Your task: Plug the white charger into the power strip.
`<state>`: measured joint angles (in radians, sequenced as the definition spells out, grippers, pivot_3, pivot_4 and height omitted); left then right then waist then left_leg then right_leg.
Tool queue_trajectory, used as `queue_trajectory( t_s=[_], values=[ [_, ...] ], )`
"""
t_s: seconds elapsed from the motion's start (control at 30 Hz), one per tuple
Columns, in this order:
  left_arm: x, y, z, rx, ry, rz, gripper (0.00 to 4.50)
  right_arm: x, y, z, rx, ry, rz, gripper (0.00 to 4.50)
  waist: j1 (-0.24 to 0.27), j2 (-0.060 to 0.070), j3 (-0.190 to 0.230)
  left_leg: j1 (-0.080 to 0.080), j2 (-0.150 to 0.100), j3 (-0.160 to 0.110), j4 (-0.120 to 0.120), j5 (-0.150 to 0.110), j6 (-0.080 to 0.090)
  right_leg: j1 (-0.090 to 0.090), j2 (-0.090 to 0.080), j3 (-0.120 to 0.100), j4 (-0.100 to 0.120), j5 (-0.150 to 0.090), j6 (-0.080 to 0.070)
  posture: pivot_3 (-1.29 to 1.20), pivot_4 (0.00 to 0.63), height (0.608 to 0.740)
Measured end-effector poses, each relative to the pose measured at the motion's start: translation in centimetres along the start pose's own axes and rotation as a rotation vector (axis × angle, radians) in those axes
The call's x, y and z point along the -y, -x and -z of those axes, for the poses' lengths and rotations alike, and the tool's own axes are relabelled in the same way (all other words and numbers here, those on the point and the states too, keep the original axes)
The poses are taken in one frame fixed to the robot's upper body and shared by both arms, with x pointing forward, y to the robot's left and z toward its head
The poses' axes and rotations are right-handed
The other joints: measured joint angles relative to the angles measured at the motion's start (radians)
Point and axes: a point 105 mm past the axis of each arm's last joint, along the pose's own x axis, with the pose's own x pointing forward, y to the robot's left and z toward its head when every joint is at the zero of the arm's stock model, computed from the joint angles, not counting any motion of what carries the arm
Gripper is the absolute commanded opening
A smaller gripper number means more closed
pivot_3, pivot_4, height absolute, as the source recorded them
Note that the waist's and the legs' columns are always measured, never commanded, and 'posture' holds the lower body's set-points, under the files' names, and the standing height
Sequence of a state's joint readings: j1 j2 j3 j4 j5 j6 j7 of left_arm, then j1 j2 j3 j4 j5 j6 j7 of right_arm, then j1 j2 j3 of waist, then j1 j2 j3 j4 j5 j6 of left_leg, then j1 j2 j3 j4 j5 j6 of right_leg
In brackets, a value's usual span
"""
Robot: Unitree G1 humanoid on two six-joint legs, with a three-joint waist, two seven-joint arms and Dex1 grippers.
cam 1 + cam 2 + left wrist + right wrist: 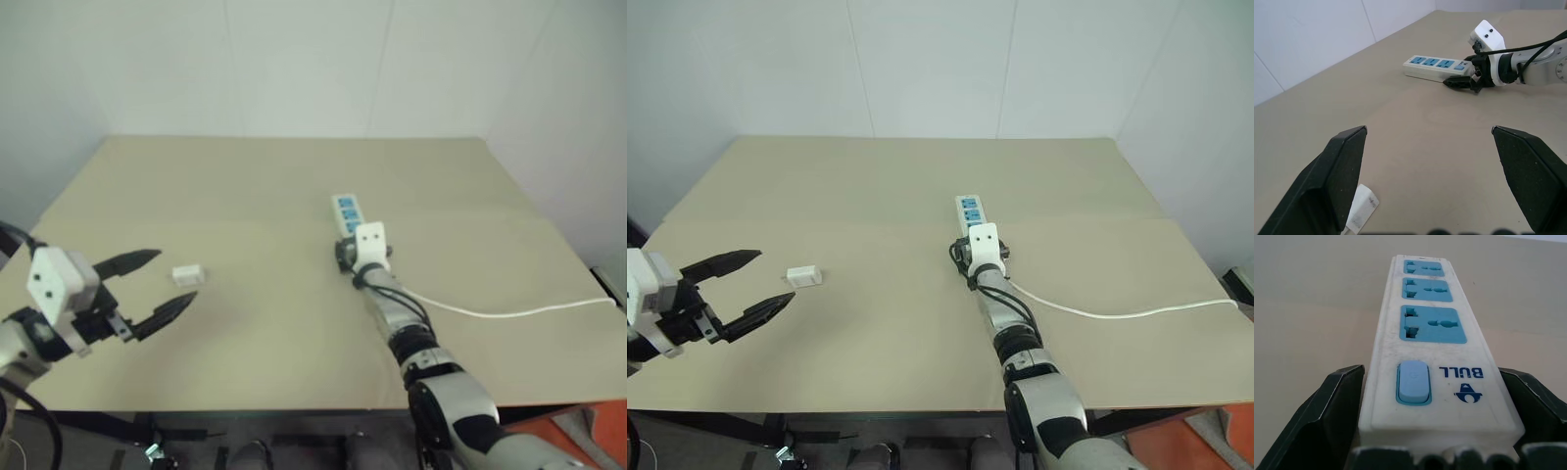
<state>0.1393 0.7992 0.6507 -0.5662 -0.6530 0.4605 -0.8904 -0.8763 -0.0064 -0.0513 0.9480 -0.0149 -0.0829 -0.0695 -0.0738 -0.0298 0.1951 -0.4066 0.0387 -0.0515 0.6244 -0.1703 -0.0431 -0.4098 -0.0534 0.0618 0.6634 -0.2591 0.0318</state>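
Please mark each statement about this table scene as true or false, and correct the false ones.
1. The small white boxy charger lies on the tan table, held by nothing. True.
2. The left gripper is shut on the charger. False: its black fingers stand open, apart from the charger.
3. The long white plastic power strip has three blue sockets, all empty. True.
4. The right gripper hovers far from the strip. False: its fingers flank the strip's switch end.
5. The strip's thin white cord runs toward the robot's left. False: it runs to the right.
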Motion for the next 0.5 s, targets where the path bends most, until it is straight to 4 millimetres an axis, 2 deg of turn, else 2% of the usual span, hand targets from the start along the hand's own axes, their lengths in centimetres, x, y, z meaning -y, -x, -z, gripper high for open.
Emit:
queue_trajectory(
  t_s=[0.13, 0.3, 0.5],
  values=[
    [0.01, 0.00, -0.01, 0.001, 0.001, 0.000, 4.46, -0.19, -0.20, 0.14, -0.007, -0.038, 0.002, 4.50, -0.002, -0.001, 0.000, 0.001, 0.001, 0.000, 0.000, 0.000, 0.000, 0.000, 0.001, 0.000, 0.000, 0.000, 0.000, 0.00, 0.150, 0.740],
    [0.00, -0.01, -0.02, 0.001, 0.001, -0.001, 4.50, -0.47, -0.43, 0.23, -0.020, -0.043, -0.007, 3.42, -0.006, -0.002, -0.001, 0.002, 0.005, 0.000, 0.000, 0.000, 0.000, 0.001, 0.005, 0.001, -0.001, 0.000, 0.000, 0.00, 0.150, 0.740],
    [0.04, -0.01, -0.08, 0.001, -0.002, -0.001, 4.50, -0.72, -0.49, 0.22, -0.018, -0.040, -0.024, 3.42, -0.012, -0.002, -0.001, 0.002, 0.010, 0.000, 0.000, 0.000, 0.000, 0.001, 0.011, 0.001, -0.001, 0.001, -0.002, 0.00, 0.150, 0.740]
  ],
)
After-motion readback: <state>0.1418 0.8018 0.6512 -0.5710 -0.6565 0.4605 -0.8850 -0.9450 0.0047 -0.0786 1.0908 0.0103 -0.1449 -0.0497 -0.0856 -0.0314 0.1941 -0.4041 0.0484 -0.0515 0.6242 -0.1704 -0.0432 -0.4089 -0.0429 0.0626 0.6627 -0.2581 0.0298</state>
